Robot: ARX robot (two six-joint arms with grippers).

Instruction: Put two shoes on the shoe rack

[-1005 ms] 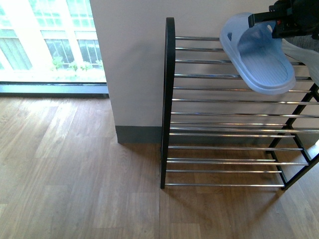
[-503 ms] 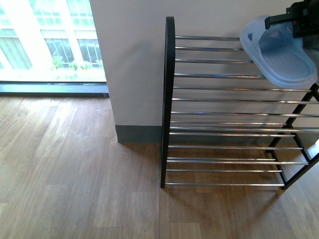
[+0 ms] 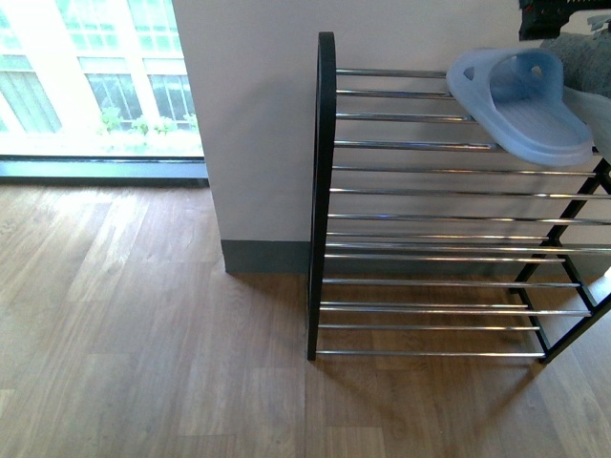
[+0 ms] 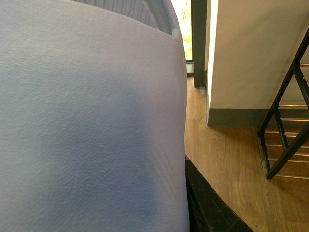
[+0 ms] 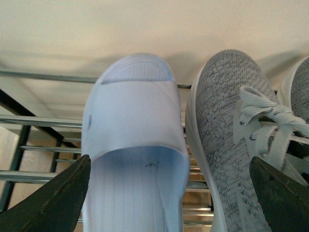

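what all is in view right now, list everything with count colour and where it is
slipper on rack: 1, pale blue slide, lying on the top tier of the rack, toe toward the wall
slipper in left gripper: 1, pale blue, filling most of the left wrist view
grey sneakers: 2, grey knit with white soles and pale laces, on the top tier beside the slipper; the second shows only at the picture's edge
shoe rack: 1, black frame with silver bars, against the wall
wall: 1, cream with dark skirting
floor: wood planks
window: 1, bright, beyond the wall
right gripper: black fingers apart, one by the slipper's heel, the other over a grey sneaker
left gripper: partly hidden behind its slipper
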